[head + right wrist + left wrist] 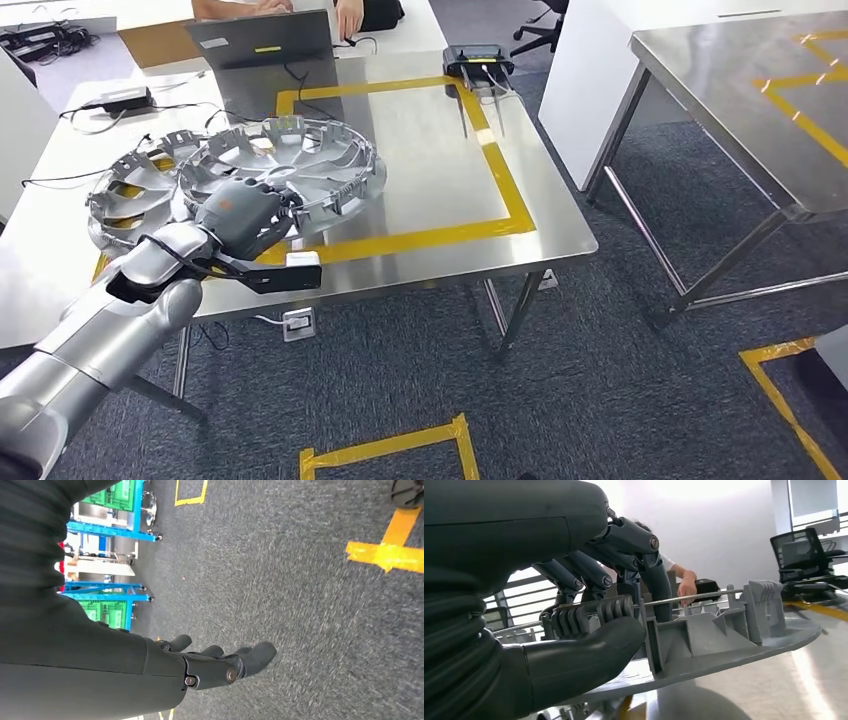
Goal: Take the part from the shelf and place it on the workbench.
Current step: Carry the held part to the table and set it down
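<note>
Head view: part in left hand

Lower wheel cover partly hidden under the upper wheel cover, left hand covering that cover's near rim, person cut off by the head view's top edge, second table cropped at right.

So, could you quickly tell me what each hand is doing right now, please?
Left hand: holding the rim of the upper hubcap on the workbench.
Right hand: open, holding nothing, hanging over the carpet.
</note>
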Tool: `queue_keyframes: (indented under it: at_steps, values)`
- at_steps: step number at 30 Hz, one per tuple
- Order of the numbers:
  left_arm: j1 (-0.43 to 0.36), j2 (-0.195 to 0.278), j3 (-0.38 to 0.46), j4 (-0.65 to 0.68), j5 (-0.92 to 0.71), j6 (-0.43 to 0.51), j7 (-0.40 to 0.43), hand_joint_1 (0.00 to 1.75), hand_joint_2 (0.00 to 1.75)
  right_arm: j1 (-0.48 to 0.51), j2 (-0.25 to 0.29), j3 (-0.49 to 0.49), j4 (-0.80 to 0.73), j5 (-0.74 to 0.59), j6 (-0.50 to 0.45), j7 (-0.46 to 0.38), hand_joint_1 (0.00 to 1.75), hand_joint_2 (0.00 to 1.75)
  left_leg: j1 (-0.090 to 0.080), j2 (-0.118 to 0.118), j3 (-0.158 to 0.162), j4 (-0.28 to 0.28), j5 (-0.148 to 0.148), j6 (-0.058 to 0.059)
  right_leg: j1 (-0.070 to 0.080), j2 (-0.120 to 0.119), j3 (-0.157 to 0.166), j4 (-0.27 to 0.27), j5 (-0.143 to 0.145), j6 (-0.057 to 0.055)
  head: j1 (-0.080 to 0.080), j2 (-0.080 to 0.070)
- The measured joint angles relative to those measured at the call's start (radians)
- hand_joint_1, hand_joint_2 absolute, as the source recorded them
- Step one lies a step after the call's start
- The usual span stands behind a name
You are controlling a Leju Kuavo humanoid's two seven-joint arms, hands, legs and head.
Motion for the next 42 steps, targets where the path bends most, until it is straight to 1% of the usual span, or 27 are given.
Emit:
queue_keyframes:
  at_steps: [1,2,4,5,6,7,9,10,11,13,14,16,18,20,21,22,24,25,26,27,29,30,33,36,38,40,42]
  values:
    - [-0.002,-0.001,-0.001,0.001,-0.001,0.0,0.002,1.75,1.75,0.0,0.0,0.0,0.0,0.0,-0.001,0.0,0.0,1.75,0.002,0.0,0.005,-0.001,-0.002,0.004,-0.002,-0.002,-0.015,0.028,-0.015,0.006,0.001,0.0]
    - [-0.004,-0.002,-0.002,0.001,-0.003,0.0,0.004,1.75,1.75,-0.001,0.0,0.0,0.0,0.0,-0.001,0.0,0.0,1.75,0.003,0.0,0.009,-0.001,-0.005,0.008,-0.004,-0.003,-0.044,0.078,-0.036,0.012,0.001,0.0]
    - [-0.004,-0.007,-0.004,0.003,-0.006,0.0,0.008,1.75,1.75,-0.001,0.0,0.0,0.0,-0.001,0.0,0.0,0.0,1.75,0.003,-0.002,0.013,0.0,-0.013,0.013,-0.007,-0.005,-0.122,0.203,-0.079,0.02,0.003,0.0]
    - [-0.002,-0.009,-0.006,0.004,-0.006,0.0,0.009,1.75,1.75,-0.001,0.0,0.0,0.0,-0.001,0.0,0.0,0.0,1.75,0.003,-0.004,0.017,0.001,-0.019,0.014,-0.008,-0.005,-0.156,0.245,-0.085,0.022,0.003,0.0]
    - [0.0,-0.01,-0.007,0.004,-0.007,0.001,0.009,1.75,1.75,0.0,0.0,0.0,0.0,-0.001,0.0,0.0,0.0,1.75,0.003,-0.005,0.024,0.003,-0.025,0.012,-0.009,-0.005,-0.174,0.255,-0.072,0.022,0.003,0.0]
    - [0.002,-0.012,-0.009,0.005,-0.007,0.001,0.008,1.75,1.75,0.0,0.0,0.0,0.0,-0.001,0.0,0.0,0.0,1.75,0.004,-0.006,0.033,0.004,-0.033,0.01,-0.009,-0.005,-0.173,0.225,-0.037,0.022,0.004,0.0]
    - [0.002,-0.016,-0.01,0.005,-0.007,0.001,0.009,1.75,1.75,0.0,0.0,0.0,0.0,-0.001,0.0,0.0,0.0,1.75,0.004,-0.005,0.055,0.005,-0.05,0.003,-0.009,-0.007,-0.134,0.096,0.055,0.018,0.003,0.0]
    - [0.001,-0.019,-0.01,0.006,-0.007,0.001,0.01,1.75,1.75,-0.001,0.0,0.0,0.0,-0.001,0.001,0.001,0.0,1.75,0.004,-0.005,0.062,0.005,-0.056,-0.003,-0.007,-0.009,-0.114,0.036,0.077,0.015,0.003,0.0]
    - [0.0,-0.021,-0.01,0.006,-0.007,0.001,0.011,1.75,1.75,-0.002,0.0,0.0,0.0,-0.002,0.002,0.003,0.0,1.75,0.003,-0.005,0.066,0.004,-0.062,-0.008,-0.004,-0.009,-0.1,0.001,0.087,0.01,0.003,0.0]
    - [-0.003,-0.025,-0.011,0.007,-0.007,0.001,0.013,1.75,1.75,-0.003,0.0,0.0,0.0,-0.003,0.003,0.005,0.0,1.75,0.001,-0.005,0.07,0.005,-0.066,-0.021,-0.001,-0.01,-0.09,-0.019,0.077,-0.005,0.004,0.0]
    - [-0.004,-0.026,-0.011,0.007,-0.008,0.001,0.015,1.75,1.75,-0.002,0.0,0.0,0.0,-0.004,0.003,0.005,0.0,1.75,0.001,-0.004,0.071,0.005,-0.07,-0.027,-0.002,-0.009,-0.084,-0.019,0.081,-0.013,0.004,0.0]
    - [-0.007,-0.029,-0.011,0.008,-0.008,0.001,0.017,1.75,1.75,-0.002,0.0,0.0,0.0,-0.005,0.003,0.005,0.0,1.75,0.002,-0.002,0.058,0.041,-0.083,-0.036,-0.004,-0.008,-0.069,-0.022,0.078,-0.026,0.003,0.0]
    - [-0.008,-0.031,-0.011,0.01,-0.007,0.001,0.017,1.75,1.75,-0.003,0.0,0.0,0.0,-0.006,0.003,0.005,0.0,1.75,0.003,0.001,0.0,0.151,-0.121,-0.042,-0.005,-0.008,-0.057,-0.023,0.069,-0.037,0.002,0.0]
    - [-0.005,-0.033,-0.012,0.013,-0.007,0.001,0.016,1.75,1.75,-0.004,0.0,0.0,0.0,-0.006,0.003,0.005,0.0,1.75,0.004,0.001,-0.074,0.264,-0.156,-0.045,-0.003,-0.006,-0.049,-0.021,0.059,-0.043,0.002,0.0]
    - [-0.003,-0.033,-0.013,0.015,-0.007,0.001,0.016,1.75,1.75,-0.003,0.0,0.0,0.0,-0.006,0.003,0.005,0.0,1.75,0.004,0.001,-0.092,0.28,-0.151,-0.045,-0.002,-0.004,-0.043,-0.02,0.053,-0.043,0.002,0.0]
    - [-0.003,-0.033,-0.013,0.016,-0.007,0.001,0.017,1.75,1.75,-0.002,0.0,0.0,0.0,-0.006,0.003,0.005,0.0,1.75,0.003,0.001,-0.093,0.26,-0.127,-0.042,-0.002,-0.001,-0.037,-0.018,0.048,-0.042,0.002,0.0]
    - [-0.004,-0.033,-0.013,0.018,-0.006,0.002,0.018,1.75,1.75,0.0,0.001,0.0,0.0,-0.006,0.003,0.005,0.0,1.75,0.001,0.001,-0.054,0.138,-0.043,-0.032,-0.001,0.003,-0.025,-0.015,0.037,-0.039,0.002,0.0]
    - [-0.004,-0.033,-0.013,0.019,-0.006,0.004,0.018,1.75,1.75,0.0,0.001,0.0,0.0,-0.006,0.003,0.004,0.0,1.75,-0.002,0.002,-0.034,0.077,-0.017,-0.026,0.0,0.003,-0.02,-0.014,0.032,-0.035,0.002,0.0]
    - [-0.005,-0.034,-0.013,0.02,-0.006,0.008,0.019,1.75,1.75,0.0,0.002,0.0,0.0,-0.007,0.003,0.004,0.0,1.75,-0.005,0.002,-0.018,0.034,-0.003,-0.021,0.0,0.004,-0.02,-0.013,0.028,-0.031,0.002,0.0]
    - [-0.005,-0.036,-0.013,0.021,-0.006,0.013,0.02,1.75,1.75,0.0,0.003,0.0,0.0,-0.007,0.002,0.004,0.0,1.75,-0.008,0.002,-0.01,0.011,0.001,-0.016,0.001,0.003,-0.02,-0.013,0.026,-0.026,0.002,0.0]
    - [-0.005,-0.039,-0.012,0.023,-0.006,0.026,0.022,1.75,1.75,-0.001,0.003,0.0,0.0,-0.008,0.002,0.004,0.0,1.75,-0.009,0.001,-0.002,0.001,0.002,-0.011,0.002,0.003,-0.018,-0.018,0.025,-0.017,0.003,0.0]
    - [-0.005,-0.039,-0.012,0.025,-0.007,0.034,0.022,1.75,1.75,0.0,0.003,0.0,0.0,-0.008,0.002,0.004,0.0,1.75,-0.008,0.0,0.001,-0.005,0.007,-0.013,0.004,0.003,-0.015,-0.023,0.028,-0.019,0.004,0.0]
    - [-0.006,-0.042,-0.011,0.035,-0.012,0.051,0.02,1.75,1.75,0.001,0.004,-0.001,0.0,-0.008,0.001,0.003,0.0,1.75,-0.006,-0.002,0.007,-0.015,0.01,-0.015,0.006,0.002,-0.006,-0.035,0.033,-0.036,0.004,0.0]
    - [-0.005,-0.046,-0.011,0.044,-0.021,0.064,0.016,1.75,1.75,0.001,0.004,-0.001,0.0,-0.008,0.0,0.003,0.0,1.75,-0.007,-0.005,0.007,-0.013,0.006,-0.008,0.006,-0.001,-0.001,-0.04,0.03,-0.035,0.004,0.0]
    - [-0.003,-0.049,-0.011,0.05,-0.026,0.081,0.012,0.87,1.75,0.002,0.004,-0.002,0.0,-0.008,0.0,0.002,0.0,0.87,-0.008,-0.006,0.007,-0.011,0.005,-0.006,0.005,-0.002,0.001,-0.043,0.03,-0.032,0.004,0.0]
    - [-0.002,-0.05,-0.011,0.057,-0.032,0.102,0.011,0.0,1.75,0.004,0.004,-0.003,0.0,-0.01,-0.001,-0.001,0.0,0.0,-0.009,-0.005,0.007,-0.01,0.004,-0.003,0.004,-0.002,0.002,-0.045,0.029,-0.022,0.004,0.0]
    - [-0.001,-0.052,-0.011,0.063,-0.041,0.127,0.011,0.0,1.75,0.007,0.004,-0.003,0.0,-0.012,-0.002,-0.003,0.0,0.0,-0.009,-0.006,0.007,-0.008,0.003,-0.001,0.003,-0.003,0.003,-0.046,0.028,-0.01,0.004,0.0]
